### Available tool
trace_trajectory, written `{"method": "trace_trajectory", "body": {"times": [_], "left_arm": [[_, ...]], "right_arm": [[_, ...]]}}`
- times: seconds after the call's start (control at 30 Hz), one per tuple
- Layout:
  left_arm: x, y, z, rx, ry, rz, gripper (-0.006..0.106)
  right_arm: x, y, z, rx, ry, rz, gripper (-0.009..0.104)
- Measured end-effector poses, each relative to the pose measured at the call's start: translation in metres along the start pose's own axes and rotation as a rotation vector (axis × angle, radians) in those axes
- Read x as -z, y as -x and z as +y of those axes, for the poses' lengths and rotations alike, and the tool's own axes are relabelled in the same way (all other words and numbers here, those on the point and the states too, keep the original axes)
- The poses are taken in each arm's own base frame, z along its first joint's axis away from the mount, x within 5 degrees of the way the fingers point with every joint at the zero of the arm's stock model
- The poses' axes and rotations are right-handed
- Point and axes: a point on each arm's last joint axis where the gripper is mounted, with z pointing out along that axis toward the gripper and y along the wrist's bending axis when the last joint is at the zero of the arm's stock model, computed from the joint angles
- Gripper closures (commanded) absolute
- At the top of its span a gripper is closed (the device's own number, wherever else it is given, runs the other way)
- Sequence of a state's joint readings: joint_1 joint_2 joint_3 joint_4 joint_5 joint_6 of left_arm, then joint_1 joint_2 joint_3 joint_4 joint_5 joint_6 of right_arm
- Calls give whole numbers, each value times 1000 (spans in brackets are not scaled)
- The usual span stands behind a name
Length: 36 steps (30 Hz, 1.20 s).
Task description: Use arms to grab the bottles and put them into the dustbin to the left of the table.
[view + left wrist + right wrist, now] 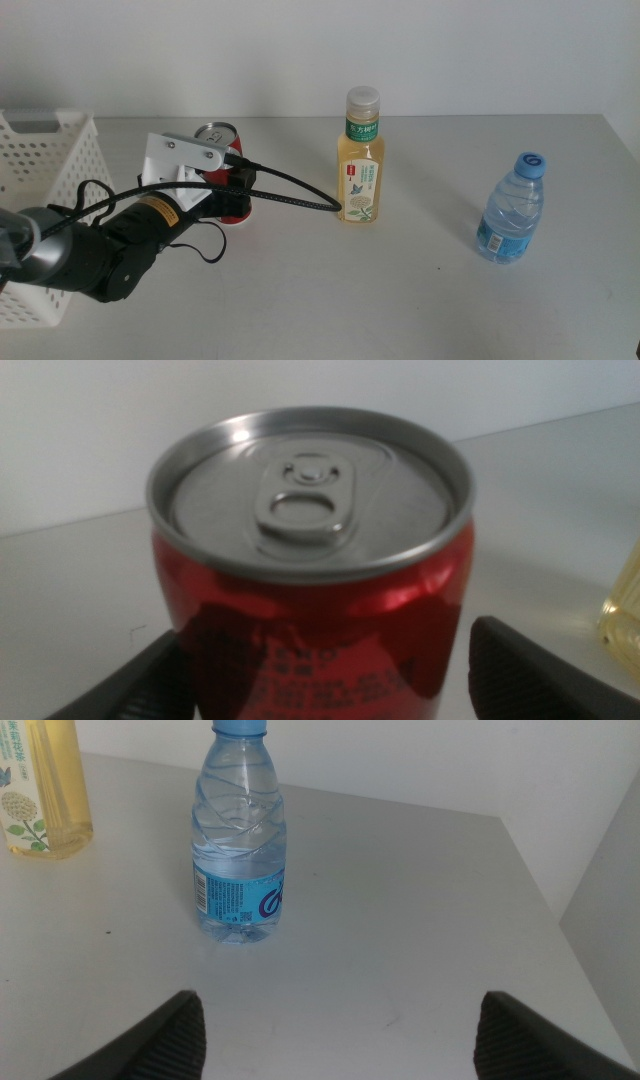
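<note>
**A:** Middle view first. Where does everything sit?

**B:** The red can (222, 170) stands upright toward the far edge of the desk (330, 300), on its left side, not far from the white dustbin (45, 160) at the left edge. The left end effector (235, 190) is at the can. The tea bottle (361, 160) stands mid-desk, and the water bottle (512, 210) stands well apart toward the right edge.

**A:** And the left wrist view?

**B:** The can (315, 600) fills it, with the left end effector (320, 680) straddling it, jaws apart; one jaw looks close against the wall, the other shows a gap. I judge the can stiff but thin-walled and glossy (so slippery, and dentable if empty). Best taken around the mid-body, below the rim.

**A:** Right wrist view?

**B:** The right end effector (335, 1040) waits with jaws wide apart, facing the water bottle (240, 840) near the desk's right edge. That bottle looks soft and ribbed; I'd grip at the label band.
</note>
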State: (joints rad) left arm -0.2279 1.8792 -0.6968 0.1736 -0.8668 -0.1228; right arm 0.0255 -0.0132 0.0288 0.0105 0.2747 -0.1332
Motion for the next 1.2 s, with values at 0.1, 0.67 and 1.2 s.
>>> {"method": "trace_trajectory", "body": {"times": [0.1, 0.67, 1.2], "left_arm": [[-11, -5, 2, 1, 0, 8, 7], [-44, -19, 5, 2, -13, 3, 40], [-24, 16, 6, -9, 28, 142, 102]], "right_arm": [[0, 0, 0, 0, 0, 0, 25], [0, 0, 0, 0, 0, 0, 25], [0, 0, 0, 0, 0, 0, 25]]}}
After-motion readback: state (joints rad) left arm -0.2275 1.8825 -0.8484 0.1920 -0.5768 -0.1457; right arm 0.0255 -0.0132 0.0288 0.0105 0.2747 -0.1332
